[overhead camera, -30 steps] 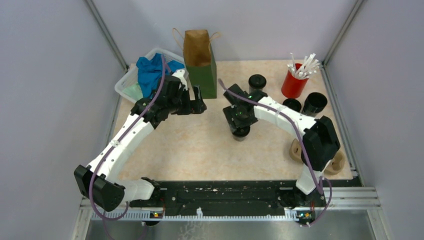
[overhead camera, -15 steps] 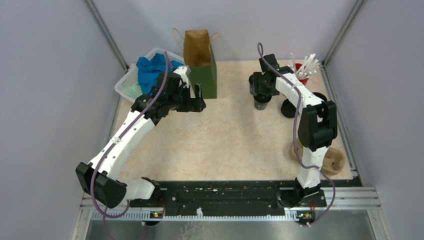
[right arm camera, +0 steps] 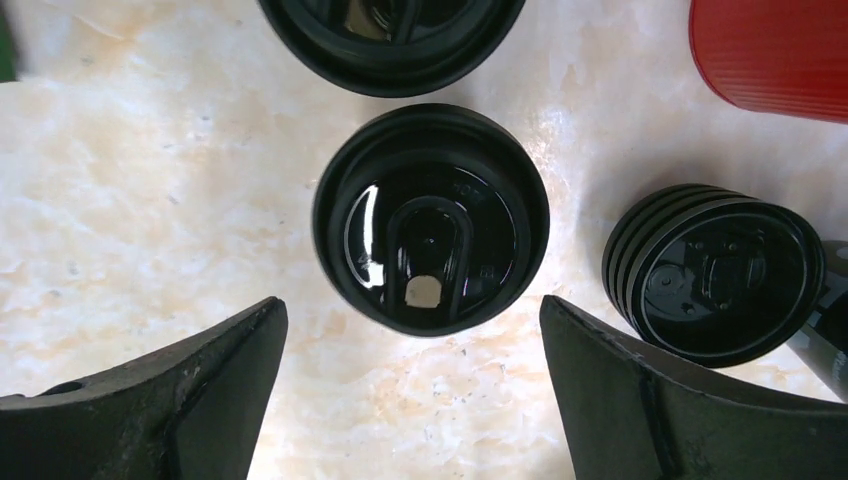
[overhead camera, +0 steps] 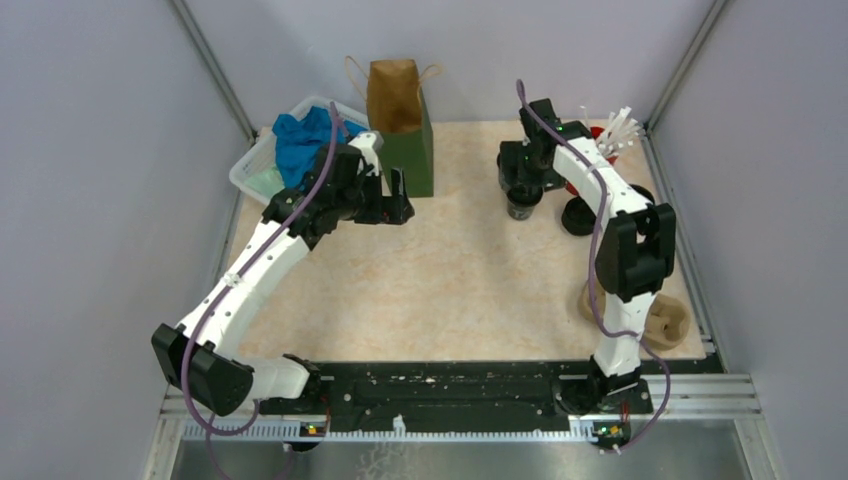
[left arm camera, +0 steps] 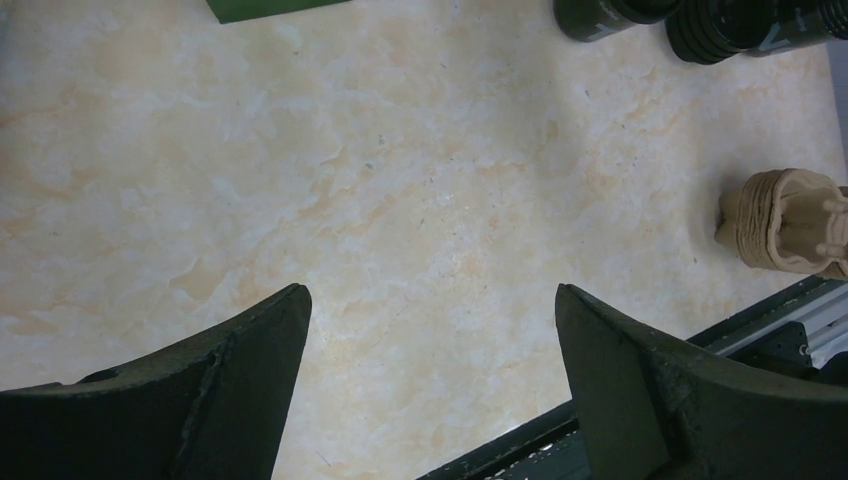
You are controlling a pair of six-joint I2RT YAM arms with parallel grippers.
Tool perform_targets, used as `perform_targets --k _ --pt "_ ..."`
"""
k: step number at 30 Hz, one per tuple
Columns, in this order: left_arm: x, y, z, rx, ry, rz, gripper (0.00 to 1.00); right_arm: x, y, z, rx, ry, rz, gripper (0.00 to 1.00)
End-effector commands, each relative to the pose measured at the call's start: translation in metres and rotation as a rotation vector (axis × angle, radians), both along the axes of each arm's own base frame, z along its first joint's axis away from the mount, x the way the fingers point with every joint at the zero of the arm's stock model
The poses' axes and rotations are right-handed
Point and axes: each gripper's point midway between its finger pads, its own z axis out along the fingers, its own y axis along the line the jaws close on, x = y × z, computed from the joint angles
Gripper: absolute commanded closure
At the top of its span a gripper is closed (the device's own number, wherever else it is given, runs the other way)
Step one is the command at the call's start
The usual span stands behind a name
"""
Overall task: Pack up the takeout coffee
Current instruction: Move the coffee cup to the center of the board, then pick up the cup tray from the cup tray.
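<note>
A paper bag (overhead camera: 398, 110), brown above and green below, is being shown standing upright just beside the left gripper (left arm camera: 430, 295), ahead of its fingertips. A clear bin (overhead camera: 250, 165) is being seen behind that gripper, to its left in the top view, and a blue cloth (overhead camera: 300, 145) is being contained in it. A red cup (right arm camera: 770, 55) is being shown ahead and to the right of the right gripper (right arm camera: 410, 305), with white sticks (overhead camera: 615, 130) being carried in it. A tan pulp carrier (left arm camera: 785, 220) is being seen well apart from both grippers, near the table's (overhead camera: 450, 280) right edge.
</note>
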Motion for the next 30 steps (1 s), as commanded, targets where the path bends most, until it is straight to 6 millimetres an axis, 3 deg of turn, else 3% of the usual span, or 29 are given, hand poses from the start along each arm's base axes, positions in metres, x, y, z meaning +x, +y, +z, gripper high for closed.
perform_targets --k 1,5,11,14,17,22,30 --pt "0.007 -0.006 0.037 -0.076 -0.079 0.012 0.02 -0.008 0.004 0.079 0.071 -0.111 0.028 0.04" --pt "0.007 -0.005 0.049 -0.120 -0.056 0.051 0.02 -0.045 0.004 0.112 0.112 -0.114 0.054 0.03" --pt "0.007 -0.003 0.078 -0.210 -0.041 0.108 0.02 -0.146 0.012 0.149 0.320 -0.147 0.112 0.04" --pt "0.011 -0.002 0.089 -0.250 -0.037 0.131 0.02 -0.191 0.013 0.152 0.421 -0.145 0.125 0.03" --pt "0.020 0.001 0.098 -0.281 -0.039 0.154 0.02 -0.222 0.011 0.150 0.483 -0.147 0.118 0.03" --pt "0.060 0.022 0.111 -0.233 -0.098 0.237 0.02 -0.251 0.013 0.152 0.570 -0.157 0.111 0.02" --pt "0.167 0.078 0.121 0.031 -0.280 0.427 0.02 -0.260 0.007 0.160 0.573 -0.182 0.093 0.02"
